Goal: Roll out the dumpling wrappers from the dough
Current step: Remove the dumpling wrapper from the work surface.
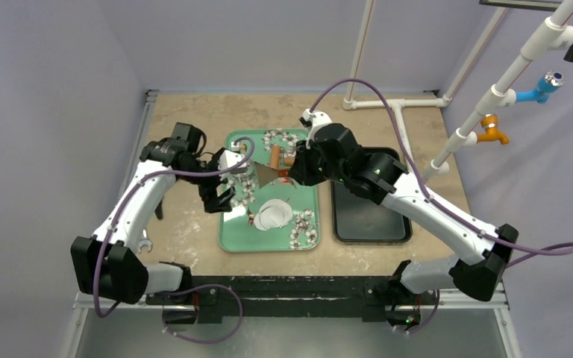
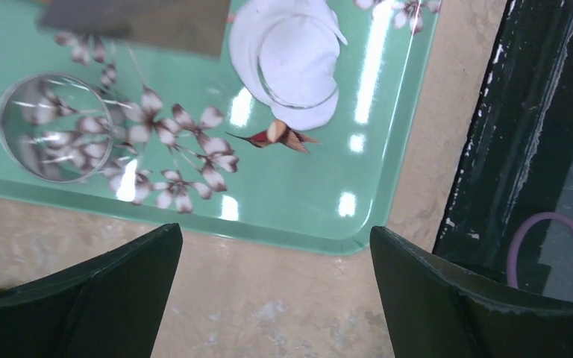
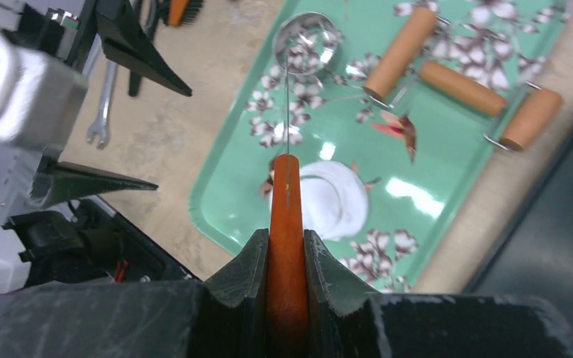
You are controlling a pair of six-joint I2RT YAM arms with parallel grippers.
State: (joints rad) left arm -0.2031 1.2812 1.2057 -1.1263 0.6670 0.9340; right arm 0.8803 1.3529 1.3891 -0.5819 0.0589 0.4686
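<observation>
The dough (image 1: 272,215) lies rolled flat and white on the green flowered tray (image 1: 231,235), with one round wrapper (image 2: 298,60) cut into it. The same dough (image 3: 336,201) shows in the right wrist view. My left gripper (image 1: 224,200) hangs open over the bare table beside the tray's left rim, nothing between its fingers (image 2: 119,291). My right gripper (image 3: 287,235) is shut on the orange handle (image 3: 286,194) of a scraper above the tray's middle. The scraper's metal blade (image 2: 142,22) points toward the tray's left rim. A metal ring cutter (image 2: 54,127) rests on the tray.
Wooden rolling pins (image 3: 459,86) lie at the tray's far end. A black tray (image 1: 369,216) sits to the right of the green one. A wrench (image 3: 101,123) lies on the table at the left. White pipes (image 1: 395,103) stand at the back right.
</observation>
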